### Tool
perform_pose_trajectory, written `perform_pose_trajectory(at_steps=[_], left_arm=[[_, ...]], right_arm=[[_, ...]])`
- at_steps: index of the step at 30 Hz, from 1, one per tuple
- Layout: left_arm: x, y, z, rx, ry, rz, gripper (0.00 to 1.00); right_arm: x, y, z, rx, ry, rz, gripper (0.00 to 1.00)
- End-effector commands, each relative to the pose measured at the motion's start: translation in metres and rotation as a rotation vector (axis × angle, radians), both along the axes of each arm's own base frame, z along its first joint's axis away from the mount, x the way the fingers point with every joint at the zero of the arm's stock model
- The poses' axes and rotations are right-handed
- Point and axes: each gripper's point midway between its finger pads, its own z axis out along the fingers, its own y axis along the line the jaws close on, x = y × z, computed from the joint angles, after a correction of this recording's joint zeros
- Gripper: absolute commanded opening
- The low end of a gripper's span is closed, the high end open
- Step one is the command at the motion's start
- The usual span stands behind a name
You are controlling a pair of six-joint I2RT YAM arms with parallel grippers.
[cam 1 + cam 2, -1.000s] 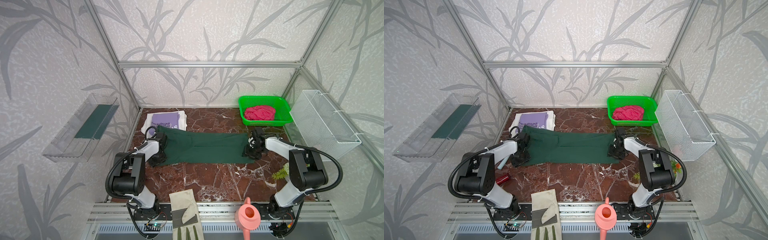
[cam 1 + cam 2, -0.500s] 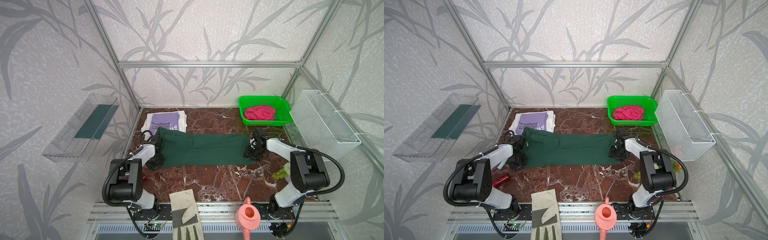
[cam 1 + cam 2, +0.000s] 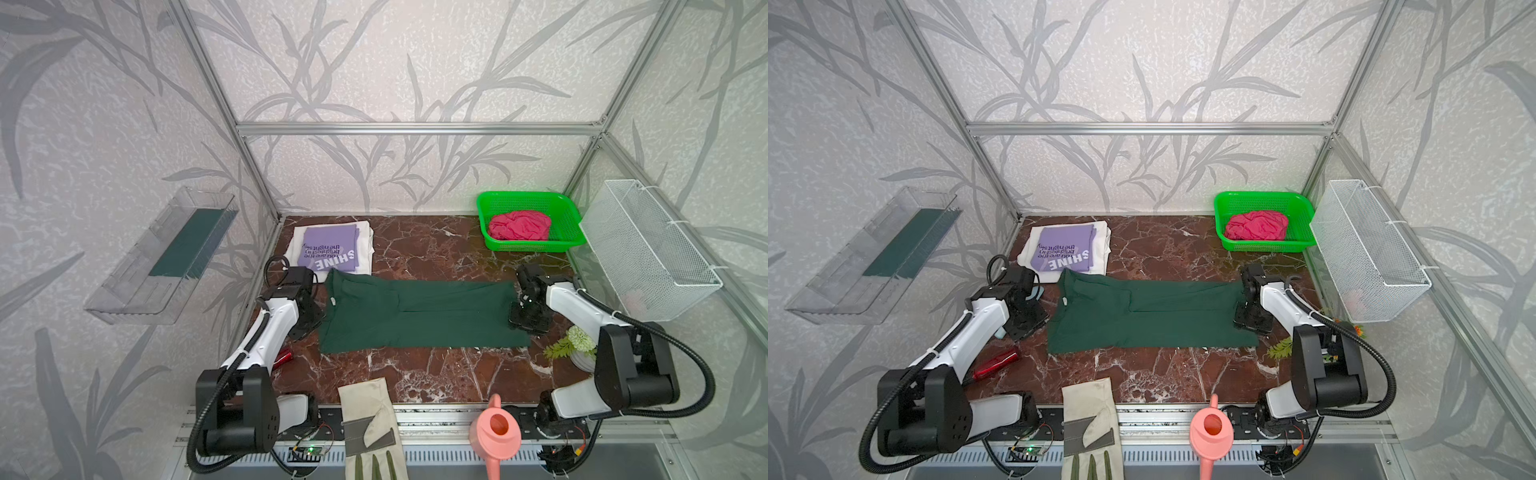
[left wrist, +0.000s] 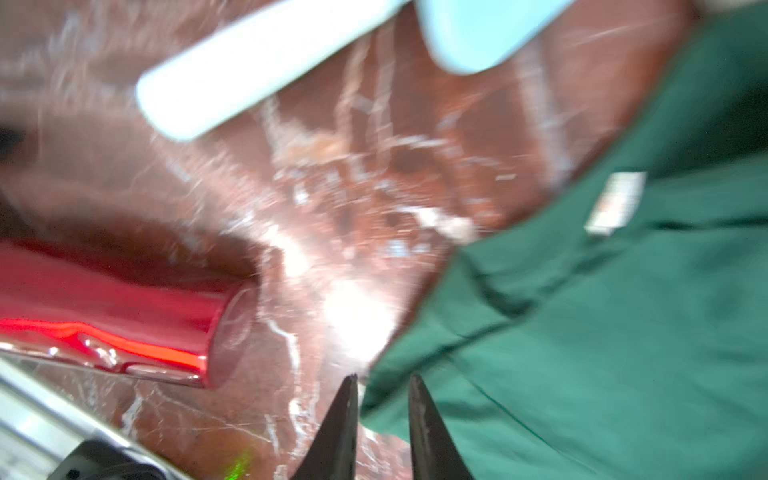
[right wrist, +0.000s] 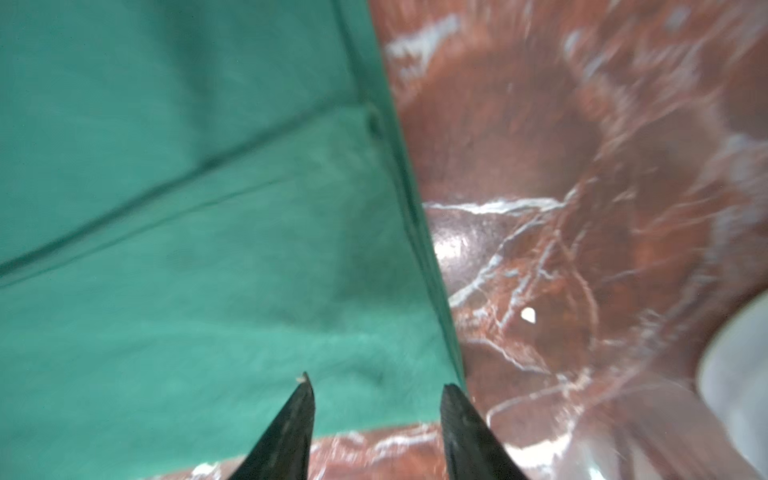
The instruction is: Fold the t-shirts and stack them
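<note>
The worktop (image 3: 436,257) is red-brown marble veined with white, boxed in by aluminium rails and walls papered with grey leaves. A clear tray (image 3: 162,257) hangs on the left wall and a wire basket (image 3: 648,249) on the right.

The green tee (image 3: 415,316) lies flat across the middle as a long folded band, collar end to the left. Just behind that end, in the back-left corner, the lilac tee (image 3: 328,249) sits folded on the white tee (image 3: 365,243). The pink-red tee (image 3: 519,226) is bunched in a green basket (image 3: 523,195) at the back right. A glove (image 3: 368,424) lies over the front rail, with a pink can (image 3: 496,432) further right along it. A small plant (image 3: 573,345) stands by the right arm.

Both top views show the arms low at either end of the green tee, but the wrists hide the fingertips. The wrist views show them. The left gripper (image 4: 383,378) has its jaws a narrow gap apart at the tee's edge, with nothing pinched between them. The right gripper (image 5: 377,384) is parted wider over the tee's far edge, released.

A red tube (image 3: 996,363) lies beside the left arm in a top view. The left wrist view shows it close and glossy, along with a blurred pale blue thing (image 4: 266,62) and the tee's white neck label (image 4: 615,203).
</note>
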Motion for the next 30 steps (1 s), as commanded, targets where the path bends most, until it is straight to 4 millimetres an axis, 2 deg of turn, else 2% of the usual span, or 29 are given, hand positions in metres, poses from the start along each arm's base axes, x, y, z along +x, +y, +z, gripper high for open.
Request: perform_pose_trajectory(at_steps=[1, 3, 6, 8, 11, 14, 17, 22, 26, 30], left_arm=[[0.033, -0.036, 0.032, -0.037, -0.124, -0.161, 0.27], [0.053, -0.063, 0.034, -0.081, -0.157, -0.235, 0.28], [0.076, -0.094, 0.018, -0.103, -0.128, -0.307, 0.29], [0.086, -0.104, 0.003, -0.067, -0.08, -0.335, 0.3], [0.097, -0.115, -0.016, -0.036, -0.031, -0.35, 0.3], [0.099, -0.122, -0.033, -0.02, 0.012, -0.35, 0.3], [0.094, -0.126, -0.051, -0.014, 0.069, -0.349, 0.29], [0.085, -0.132, -0.072, -0.013, 0.118, -0.358, 0.29], [0.08, -0.144, -0.083, -0.025, 0.137, -0.376, 0.29], [0.074, -0.171, -0.092, -0.039, 0.16, -0.409, 0.29]], right_arm=[[0.02, 0.019, 0.053, -0.005, -0.131, 0.084, 0.51], [0.039, 0.043, 0.064, 0.075, -0.188, 0.126, 0.52], [0.068, 0.082, 0.056, 0.176, -0.211, 0.201, 0.51], [0.084, 0.1, 0.042, 0.205, -0.181, 0.238, 0.51], [0.097, 0.119, 0.015, 0.232, -0.121, 0.254, 0.51], [0.101, 0.126, -0.007, 0.254, -0.097, 0.231, 0.51], [0.097, 0.118, -0.029, 0.217, -0.05, 0.198, 0.51], [0.078, 0.081, -0.059, 0.172, 0.047, 0.102, 0.5], [0.064, 0.048, -0.067, 0.156, 0.077, 0.042, 0.5], [0.054, 0.023, -0.07, 0.151, 0.085, -0.008, 0.5]])
